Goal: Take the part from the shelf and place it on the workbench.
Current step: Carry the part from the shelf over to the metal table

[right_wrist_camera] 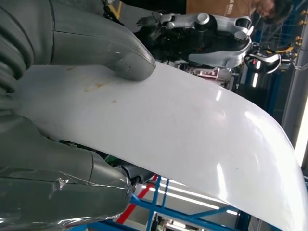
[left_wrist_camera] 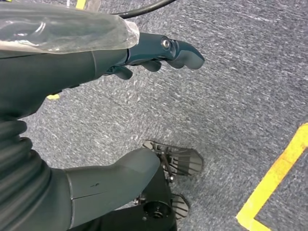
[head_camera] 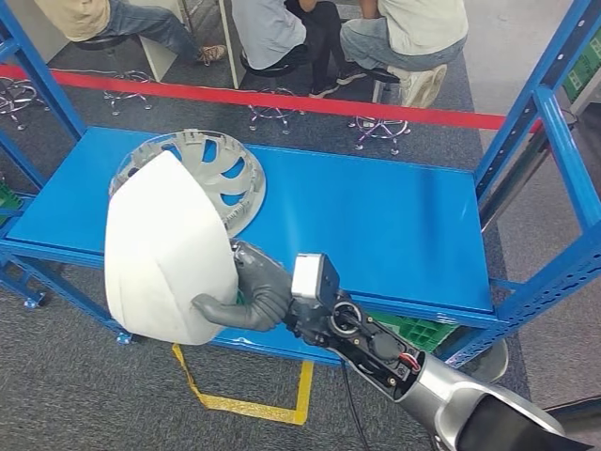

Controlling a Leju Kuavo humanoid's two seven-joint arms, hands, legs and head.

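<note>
A large white curved shell part [head_camera: 164,249] hangs in front of the blue shelf board [head_camera: 368,225], over the shelf's front left edge. My right hand [head_camera: 252,289] grips its right rim, thumb on the outer face. In the right wrist view the thumb [right_wrist_camera: 109,48] presses on the glossy white part [right_wrist_camera: 188,134] while the other fingers lie beneath it. My left hand [left_wrist_camera: 109,57] hangs over grey carpet with its fingers apart and nothing in it.
A silver wheel cover [head_camera: 212,174] lies on the shelf behind the white part. Blue uprights [head_camera: 560,141] frame the shelf at right and left. Behind a red tape line [head_camera: 284,100], people sit on stools. Yellow floor tape [head_camera: 240,399] and a green crate [head_camera: 418,331] lie below.
</note>
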